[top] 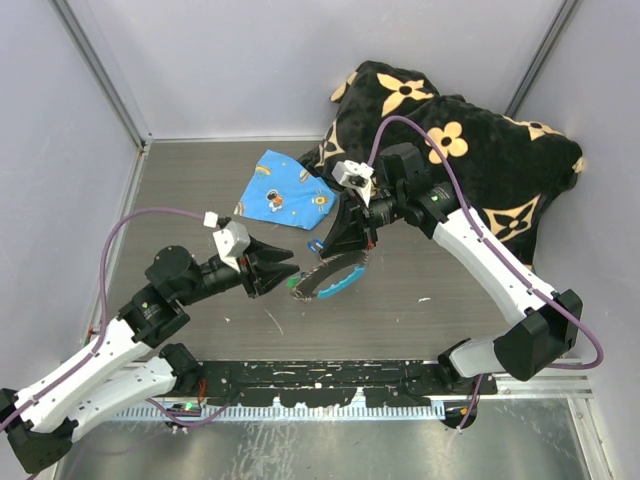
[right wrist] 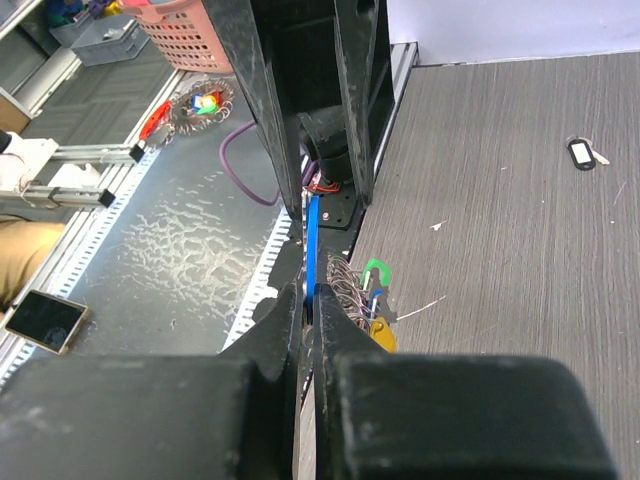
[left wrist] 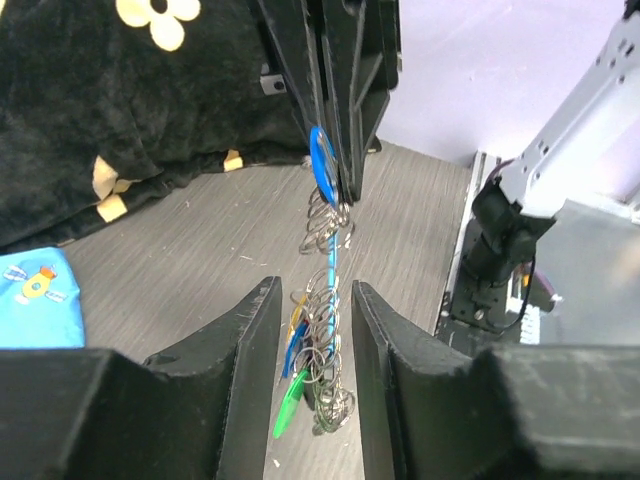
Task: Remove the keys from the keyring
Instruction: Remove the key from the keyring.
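The keyring hangs above the table between the two arms: a bunch of thin metal rings (left wrist: 325,225) on a light-blue curved piece (top: 340,283). My right gripper (right wrist: 310,290) is shut on a small blue-headed key (right wrist: 313,225) and holds it from the side. Small keys with green (left wrist: 290,405), blue and yellow heads dangle at the bunch's lower end; the green one (right wrist: 375,272) also shows in the right wrist view. My left gripper (left wrist: 312,290) is open, its fingers (left wrist: 250,340) still short of the hanging rings, with nothing between them. In the top view it (top: 292,275) sits just left of the keyring.
A blue printed cloth (top: 283,190) lies behind the grippers. A black cushion with cream flowers (top: 470,160) fills the back right corner. A small dark tag (right wrist: 581,152) lies on the grey table. A black rail (top: 320,380) runs along the near edge.
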Robot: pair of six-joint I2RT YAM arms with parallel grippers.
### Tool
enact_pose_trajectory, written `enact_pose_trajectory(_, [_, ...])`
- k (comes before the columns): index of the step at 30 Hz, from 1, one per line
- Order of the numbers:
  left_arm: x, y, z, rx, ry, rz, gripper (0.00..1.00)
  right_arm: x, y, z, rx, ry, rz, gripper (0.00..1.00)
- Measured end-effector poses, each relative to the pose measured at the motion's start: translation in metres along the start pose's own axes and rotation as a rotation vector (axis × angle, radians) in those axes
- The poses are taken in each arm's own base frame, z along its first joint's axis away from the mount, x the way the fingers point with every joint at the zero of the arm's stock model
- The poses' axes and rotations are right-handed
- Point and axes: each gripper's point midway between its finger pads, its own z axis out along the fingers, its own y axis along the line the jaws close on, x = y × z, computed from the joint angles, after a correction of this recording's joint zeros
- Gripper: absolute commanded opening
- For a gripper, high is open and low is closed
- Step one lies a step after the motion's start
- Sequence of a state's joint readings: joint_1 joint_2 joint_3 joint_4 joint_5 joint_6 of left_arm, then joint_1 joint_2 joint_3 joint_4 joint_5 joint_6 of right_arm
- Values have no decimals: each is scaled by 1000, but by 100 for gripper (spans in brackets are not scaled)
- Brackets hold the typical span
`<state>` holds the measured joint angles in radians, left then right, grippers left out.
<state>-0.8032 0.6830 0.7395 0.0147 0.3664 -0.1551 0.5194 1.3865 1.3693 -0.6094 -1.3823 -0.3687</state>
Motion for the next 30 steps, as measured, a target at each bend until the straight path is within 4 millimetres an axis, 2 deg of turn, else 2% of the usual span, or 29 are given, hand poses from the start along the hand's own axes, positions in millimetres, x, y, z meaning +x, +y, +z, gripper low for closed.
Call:
enact_pose_trajectory(2, [10,0,-1,19,1,38,28,1,1,0,-5,1,-1,1])
enact_pose_trajectory(6, [16,1,6,44,2,92,16,2,2,-1,-14,-1,-6,1])
enact_pose_trajectory(9, [19,2,14,65,10,115,0,3,3,-1,-18,-1,-7,1])
enact_pose_trajectory(13, [32,1,23,103,47,109,0,4,4,-1,-22,0,-6,1])
enact_pose_trajectory(16, [38,-2,26,131,68,99,4,4,4,-1,-21,0,-8,1])
enact_pose_trajectory(20, [37,-5,25,146,65,99,8,5,4,-1,-22,1,-8,1])
enact_pose_trajectory(30, [39,-2,28,141,69,97,8,5,5,-1,-25,1,-6,1])
